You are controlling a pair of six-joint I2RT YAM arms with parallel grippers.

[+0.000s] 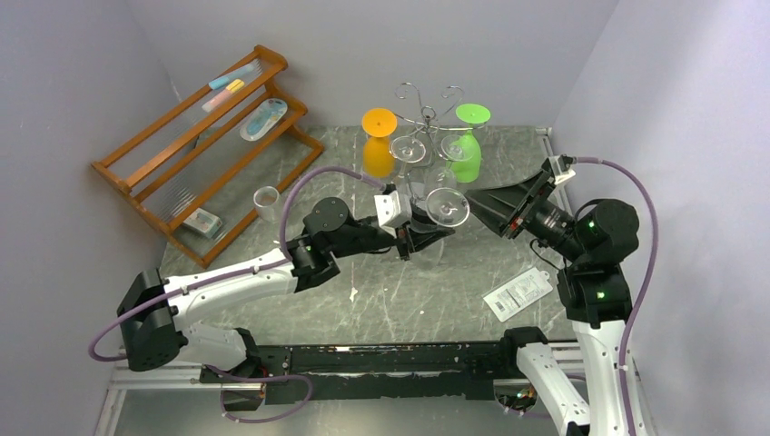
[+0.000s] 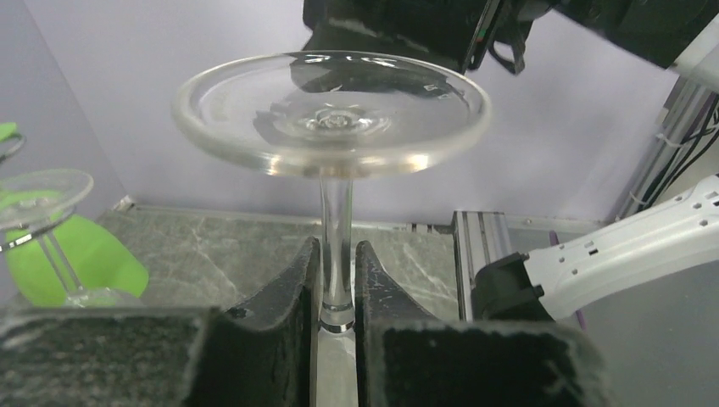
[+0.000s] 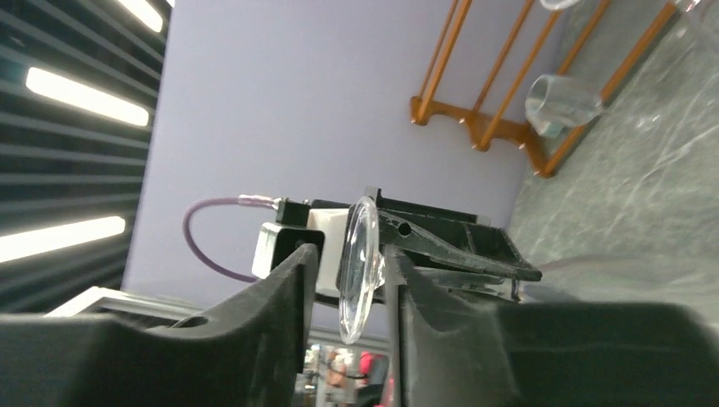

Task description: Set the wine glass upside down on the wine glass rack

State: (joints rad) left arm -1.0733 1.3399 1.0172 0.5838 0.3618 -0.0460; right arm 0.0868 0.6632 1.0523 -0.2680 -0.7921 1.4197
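The left claw (image 2: 337,259) pinches the stem of the wine glass (image 2: 332,119), holding it foot-up above the middle of the surface (image 1: 409,304), just before the wine glass rack (image 1: 427,118) at the far edge. The right claw (image 3: 349,254) flanks the foot's rim; whether it grips, I cannot tell.

The top view looks steeply down from above and behind the arm bases, taking in the whole worktop (image 1: 427,291) out to the far walls. The left wrist camera sits just behind the left fingers (image 2: 284,297) and faces right, very close on the wine glass (image 2: 331,110). The right wrist camera, rolled sideways, looks left past the right fingers (image 3: 271,314) toward the wooden shelf (image 3: 422,110). All three views share the glass — and each wrist view catches the other arm.
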